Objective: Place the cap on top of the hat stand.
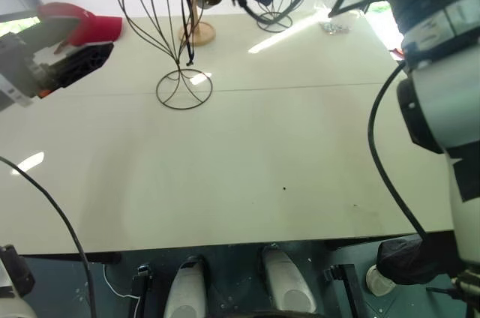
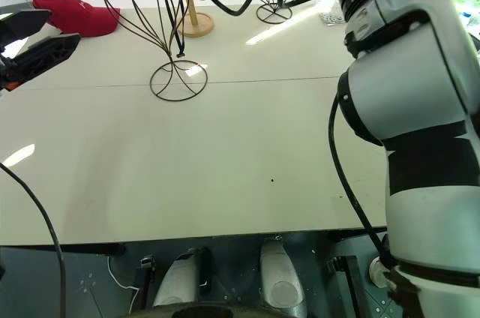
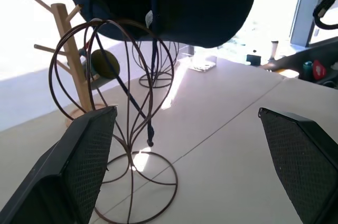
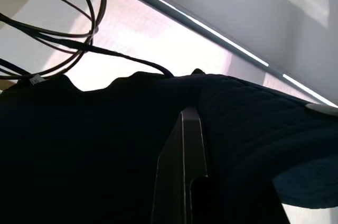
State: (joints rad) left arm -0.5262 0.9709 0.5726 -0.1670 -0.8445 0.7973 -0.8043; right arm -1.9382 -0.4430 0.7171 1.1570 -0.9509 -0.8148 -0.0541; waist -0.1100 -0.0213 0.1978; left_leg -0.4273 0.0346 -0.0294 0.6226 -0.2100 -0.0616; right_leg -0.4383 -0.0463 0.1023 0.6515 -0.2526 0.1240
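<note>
The left gripper [image 3: 185, 166] is waiting open beside the stand [image 3: 119, 102]. The right gripper [image 4: 182, 182] is pinching the cap [image 3: 174, 2], hanging it near the cage; lowering and release are still pending.

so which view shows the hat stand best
The left wrist view: the hat stand shows from its head-shaped cage down to its round base, with the cap hanging behind its top. Both eye views cut off the cage top; the right wrist view catches a few wires.
</note>
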